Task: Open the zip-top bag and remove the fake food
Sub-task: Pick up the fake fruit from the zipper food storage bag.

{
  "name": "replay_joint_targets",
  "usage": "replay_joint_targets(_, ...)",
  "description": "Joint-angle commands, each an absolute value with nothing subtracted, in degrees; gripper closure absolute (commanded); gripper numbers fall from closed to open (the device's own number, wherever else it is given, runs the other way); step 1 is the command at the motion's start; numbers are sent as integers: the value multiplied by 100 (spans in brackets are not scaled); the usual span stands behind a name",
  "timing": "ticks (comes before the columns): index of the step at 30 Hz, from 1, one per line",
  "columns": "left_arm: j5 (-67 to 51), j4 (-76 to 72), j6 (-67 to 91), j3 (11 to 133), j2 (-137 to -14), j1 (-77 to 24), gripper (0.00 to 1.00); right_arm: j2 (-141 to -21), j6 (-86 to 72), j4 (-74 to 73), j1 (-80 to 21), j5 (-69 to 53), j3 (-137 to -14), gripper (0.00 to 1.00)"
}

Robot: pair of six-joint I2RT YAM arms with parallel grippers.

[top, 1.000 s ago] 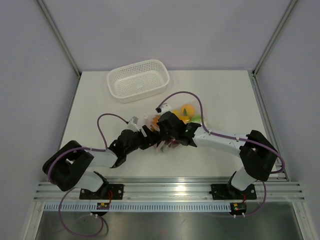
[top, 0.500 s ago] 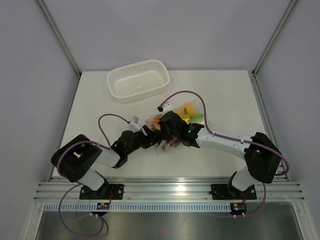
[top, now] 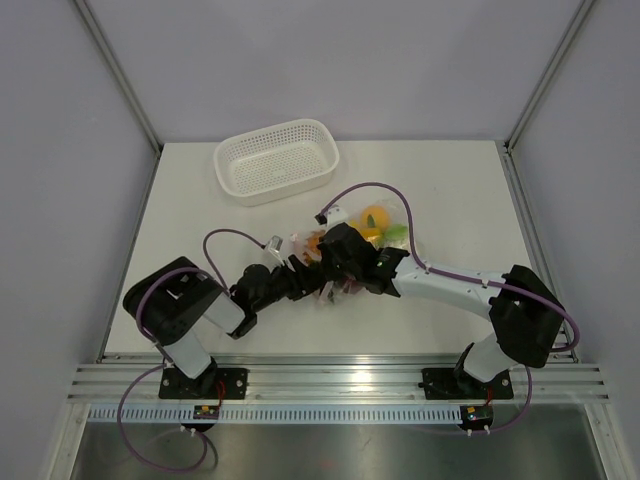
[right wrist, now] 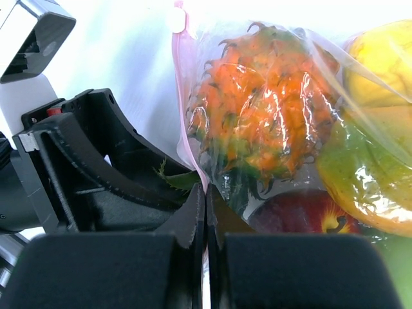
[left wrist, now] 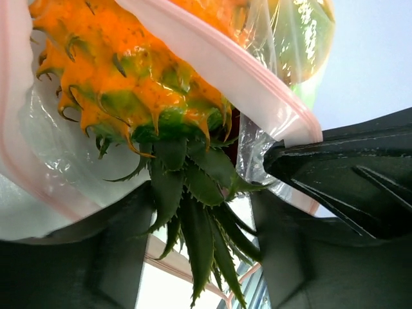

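Bright, even light; close-ups glary

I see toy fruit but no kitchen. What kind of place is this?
Probably a robot practice booth: a white table boxed in by plain walls, a left arm and right arm bolted to a metal rail, and toy food in a zip-top bag.

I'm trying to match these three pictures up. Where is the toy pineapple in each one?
Top external: the pineapple is a small orange spot at the picture's centre.
Left wrist: fills the upper left, leaves pointing down.
Right wrist: upper centre, behind clear plastic.
Shared landmark: the zip-top bag holding it; its pink strip shows in both wrist views.
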State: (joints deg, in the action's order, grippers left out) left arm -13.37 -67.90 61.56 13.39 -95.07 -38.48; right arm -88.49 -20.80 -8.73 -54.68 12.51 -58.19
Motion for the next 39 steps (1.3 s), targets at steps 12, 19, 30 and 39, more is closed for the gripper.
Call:
replay_joint_targets(12, -1503, -7032, 5854, 1512, -9327, -3859, 100, -8622, -2109, -624, -5441, 1292, -5827, 100)
replay_joint_targets(19, -1731, -6416, 6072, 1608, -8746, -3209, 100, -8613, -1925, -791, -5440, 1230, -5783, 100)
replay_joint_targets(30, -2355, -5687, 6354, 1907, -8174, -2391, 100, -8798, -1881, -923, -5440, 1294, -5836, 100)
replay_joint_targets(39, -1407, -5176, 6214, 2188, -8287, -2382, 100, -8763, -1802, -519, -5580, 467, -5766, 100)
